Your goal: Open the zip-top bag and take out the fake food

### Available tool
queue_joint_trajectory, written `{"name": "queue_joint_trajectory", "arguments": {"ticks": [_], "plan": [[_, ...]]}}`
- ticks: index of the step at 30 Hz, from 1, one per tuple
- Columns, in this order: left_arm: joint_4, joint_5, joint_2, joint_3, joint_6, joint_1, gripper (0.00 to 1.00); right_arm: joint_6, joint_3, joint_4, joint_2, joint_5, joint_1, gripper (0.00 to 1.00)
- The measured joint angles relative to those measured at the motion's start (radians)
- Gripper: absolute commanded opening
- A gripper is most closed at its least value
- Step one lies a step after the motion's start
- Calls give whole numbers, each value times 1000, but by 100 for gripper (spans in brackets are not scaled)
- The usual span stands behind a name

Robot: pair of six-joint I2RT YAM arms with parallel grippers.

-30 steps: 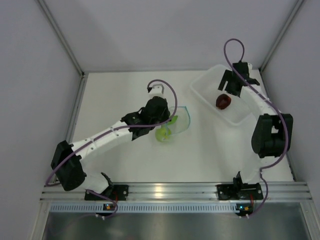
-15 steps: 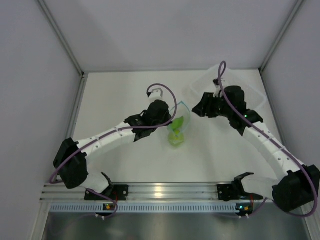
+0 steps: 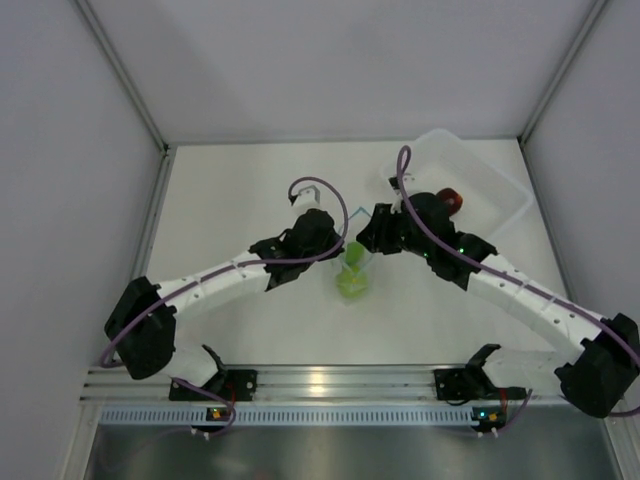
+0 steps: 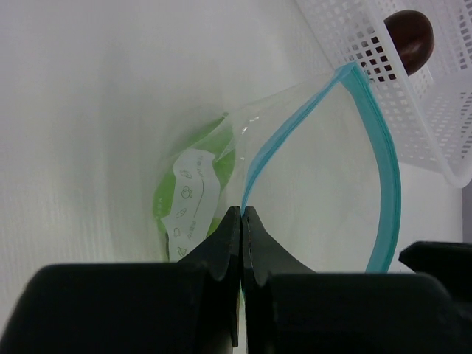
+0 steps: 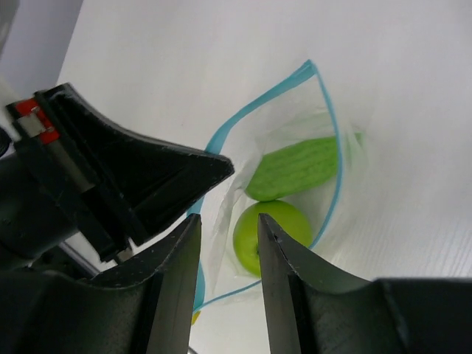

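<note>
From above, one zip-top bag lies on the table between the two arms. Two green fruits show through it: a round apple at its near end and an elongated green fruit just behind that. The left gripper is at the bag's left edge, and the right gripper is just beside the bag's far right corner. One white tray sits to the right of the bag and further back. It holds a single dark red fruit. That makes three fruits in all, two in the bag and one out of it.

In the left wrist view, the left gripper's jaws are pressed together, pinching the bag's rim where the teal zipper strip begins. The bag's mouth gapes wide. Green shows through the plastic behind a white printed label. Beyond the bag lies the perforated tray with the dark red fruit in it.

In the right wrist view, the right gripper hangs over the bag's mouth with its jaws apart, clamping nothing. Both green fruits lie inside the bag, the elongated one touching the apple.
</note>
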Motion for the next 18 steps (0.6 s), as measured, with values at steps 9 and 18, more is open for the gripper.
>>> {"name": "queue_joint_trajectory", "arguments": {"ticks": [9,18], "plan": [[37,3,-48,-46,-45,0,0,57,29,7,192,175,60,37],[52,10,-55,-68,-67,5,0,200,26,82,292,237,86,48]]}}
